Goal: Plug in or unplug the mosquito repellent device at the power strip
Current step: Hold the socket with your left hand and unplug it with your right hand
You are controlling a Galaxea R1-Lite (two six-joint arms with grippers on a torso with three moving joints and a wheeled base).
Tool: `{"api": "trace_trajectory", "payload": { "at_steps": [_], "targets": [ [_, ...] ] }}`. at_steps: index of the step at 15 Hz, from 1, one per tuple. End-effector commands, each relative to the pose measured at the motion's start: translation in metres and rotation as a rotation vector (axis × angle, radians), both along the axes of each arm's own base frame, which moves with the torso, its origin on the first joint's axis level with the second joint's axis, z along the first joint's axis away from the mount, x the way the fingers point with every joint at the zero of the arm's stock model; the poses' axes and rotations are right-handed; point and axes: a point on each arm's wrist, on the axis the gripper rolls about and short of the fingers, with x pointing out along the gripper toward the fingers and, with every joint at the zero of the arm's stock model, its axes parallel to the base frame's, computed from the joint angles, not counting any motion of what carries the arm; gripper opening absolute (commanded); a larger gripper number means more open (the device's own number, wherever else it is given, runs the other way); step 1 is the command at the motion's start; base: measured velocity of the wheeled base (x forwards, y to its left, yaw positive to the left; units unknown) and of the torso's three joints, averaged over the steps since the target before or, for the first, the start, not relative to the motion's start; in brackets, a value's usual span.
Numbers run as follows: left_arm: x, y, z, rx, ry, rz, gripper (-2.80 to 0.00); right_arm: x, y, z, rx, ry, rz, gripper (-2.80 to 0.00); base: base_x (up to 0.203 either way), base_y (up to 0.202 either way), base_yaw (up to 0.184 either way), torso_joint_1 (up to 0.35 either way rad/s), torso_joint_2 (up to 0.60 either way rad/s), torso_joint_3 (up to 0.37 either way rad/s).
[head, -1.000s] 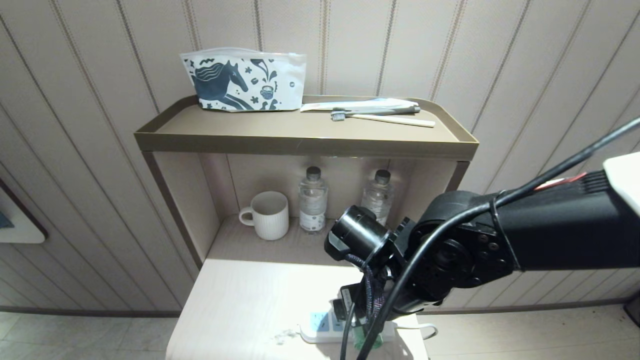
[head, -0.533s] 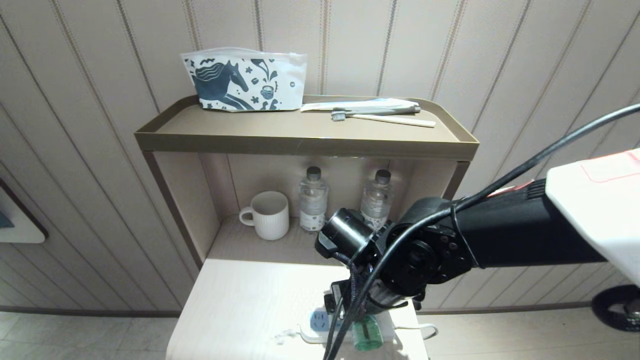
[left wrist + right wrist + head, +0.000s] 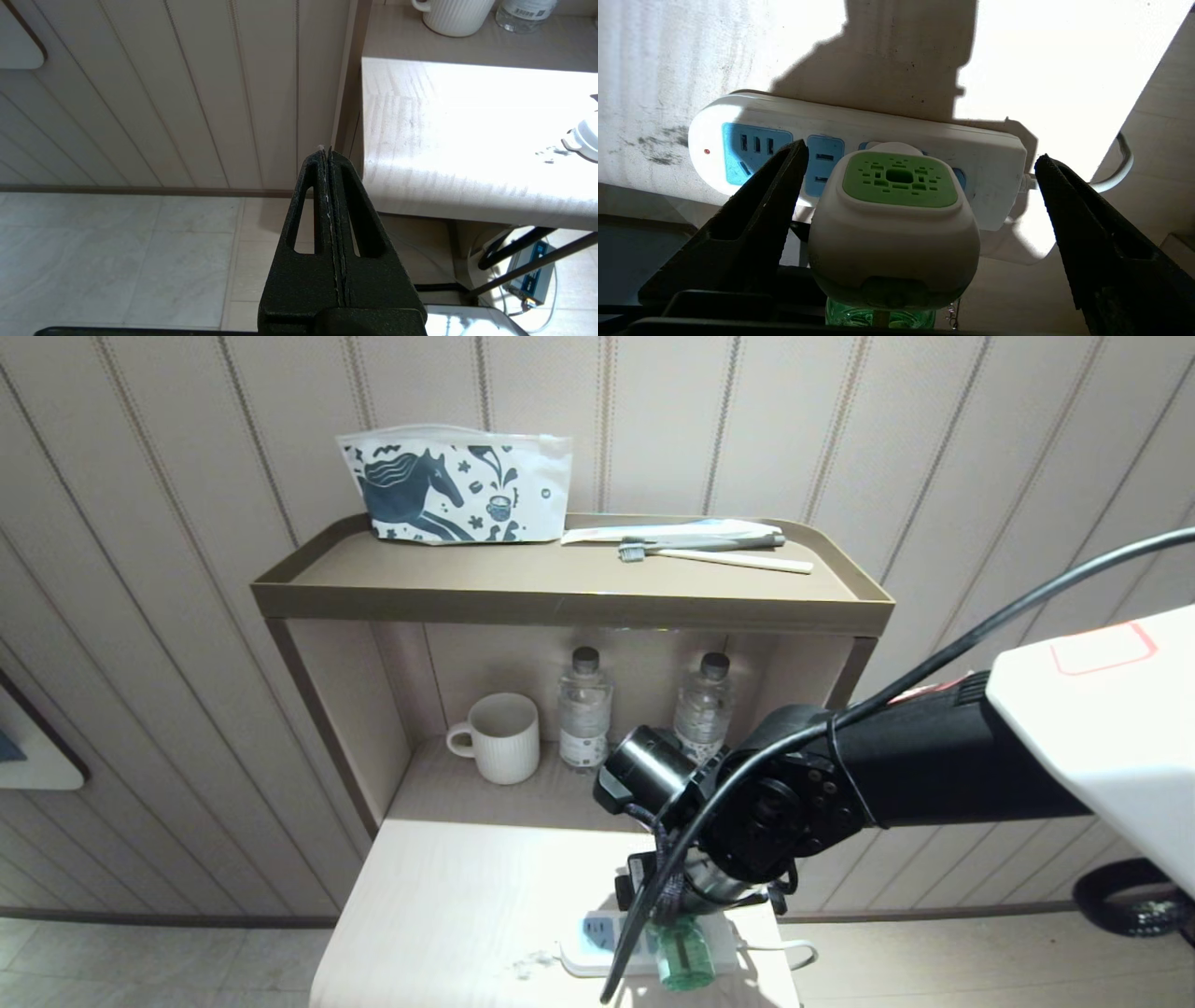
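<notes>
The right end effector (image 3: 920,224), fingers spread wide and gripping nothing, still straddles the mosquito repellent device (image 3: 896,219), which sits plugged into the power strip (image 3: 859,154) on the surface's (image 3: 467,896) front edge, so plugging in looks done; the left end effector (image 3: 329,154) hangs clenched beside the surface.

You have a pale wood-grain worktop (image 3: 467,896) in front of you, brightly lit. Near its front right corner lies the power strip (image 3: 859,126), flat on the surface, its white cord (image 3: 789,947) running off the right edge. The mosquito repellent device (image 3: 896,224) sits at the strip. A few dark smudges (image 3: 532,963) mark the worktop just beside the strip's left end. Behind, a lower shelf (image 3: 523,793) carries a white ribbed mug (image 3: 499,737) and two water bottles (image 3: 584,709). The top shelf (image 3: 560,602) holds a horse-print pouch (image 3: 453,485) and a toothbrush (image 3: 714,558).
</notes>
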Motion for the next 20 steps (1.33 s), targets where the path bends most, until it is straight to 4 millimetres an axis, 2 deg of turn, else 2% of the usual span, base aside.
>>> {"api": "trace_trajectory", "payload": {
  "at_steps": [1, 5, 12, 17, 18, 20],
  "targets": [
    [0.000, 0.000, 0.000, 0.000, 0.003, 0.001, -2.80, 0.000, 0.000, 0.005, 0.021, -0.004, -0.024, 0.00, 0.000, 0.000, 0.000, 0.000, 0.00, 0.000],
    [0.000, 0.000, 0.000, 0.000, 0.004, 0.001, -2.80, 0.002, 0.003, 0.011, 0.076, 0.010, -0.125, 0.00, 0.000, 0.000, 0.000, 0.000, 0.00, 0.000],
    [0.000, 0.000, 0.000, 0.000, 0.003, 0.001, -2.80, 0.009, 0.004, -0.004, 0.041, 0.037, -0.135, 0.00, 0.000, 0.000, 0.000, 0.000, 0.00, 0.000],
    [0.000, 0.000, 0.000, 0.000, 0.004, 0.001, -2.80, 0.011, 0.002, -0.004, 0.041, 0.036, -0.139, 0.00, 0.000, 0.000, 0.000, 0.000, 0.00, 0.000],
    [0.000, 0.000, 0.000, 0.000, 0.003, 0.001, -2.80, 0.011, 0.003, -0.004, 0.041, 0.036, -0.139, -2.80, 0.000, 0.000, 0.000, 0.000, 0.00, 0.000],
    [0.000, 0.000, 0.000, 0.000, 0.002, 0.001, -2.80, 0.011, 0.002, -0.004, 0.039, 0.035, -0.134, -2.80, 0.000, 0.000, 0.000, 0.000, 0.00, 0.000]
  ]
}}
